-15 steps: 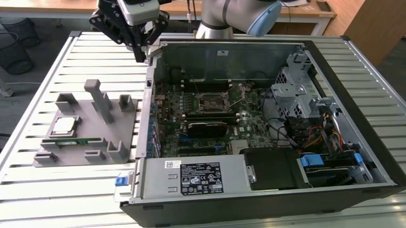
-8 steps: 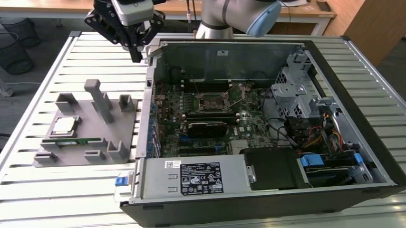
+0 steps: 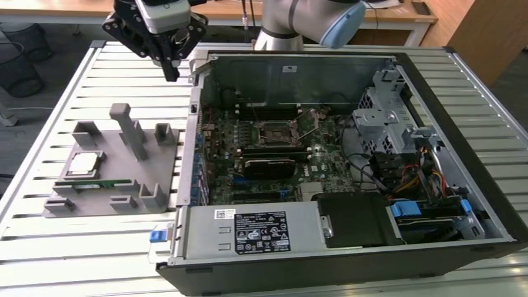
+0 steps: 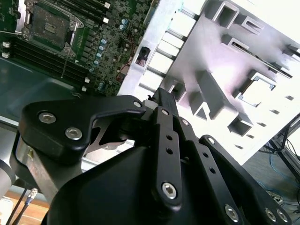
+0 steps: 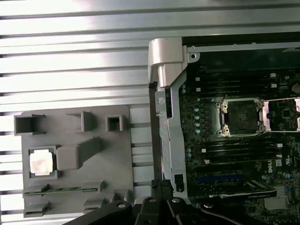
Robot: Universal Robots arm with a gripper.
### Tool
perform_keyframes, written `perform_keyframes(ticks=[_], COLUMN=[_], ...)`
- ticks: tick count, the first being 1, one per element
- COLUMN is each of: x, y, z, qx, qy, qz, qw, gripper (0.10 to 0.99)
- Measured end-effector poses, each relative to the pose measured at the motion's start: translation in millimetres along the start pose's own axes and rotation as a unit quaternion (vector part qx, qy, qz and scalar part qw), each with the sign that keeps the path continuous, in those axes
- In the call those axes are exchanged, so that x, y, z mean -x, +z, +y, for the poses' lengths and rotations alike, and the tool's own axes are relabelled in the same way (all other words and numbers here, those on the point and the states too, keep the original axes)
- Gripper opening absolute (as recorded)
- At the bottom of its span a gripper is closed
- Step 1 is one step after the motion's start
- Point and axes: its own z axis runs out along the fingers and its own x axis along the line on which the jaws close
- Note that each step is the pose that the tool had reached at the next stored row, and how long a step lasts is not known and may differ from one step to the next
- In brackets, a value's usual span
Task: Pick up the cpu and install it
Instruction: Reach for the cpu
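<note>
Counts: one cpu (image 3: pixel 83 164), one memory stick (image 3: pixel 93 184) and one grey fixture (image 3: pixel 107 207), at the exterior view's left; one open computer case (image 3: pixel 330 275); one gripper (image 3: pixel 170 74); one slatted table (image 3: pixel 83 260).

A: Surface?
B: Slatted metal table (image 3: pixel 91 260), pale.
A: On it?
B: Grey plastic parts fixture (image 3: pixel 111 162) twd the exterior view's left; open desktop PC case (image 3: pixel 330 272) just beside, twd its right, both flat.
</note>
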Motion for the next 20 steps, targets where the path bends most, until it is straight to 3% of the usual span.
perform_keyframes(ticks=[20], x=[-22.6], y=[-0.4], z=[-1.7], qx=[0.0000], qy=[0.000], qz=[0.0000], qw=[1.0000], gripper=[0.114])
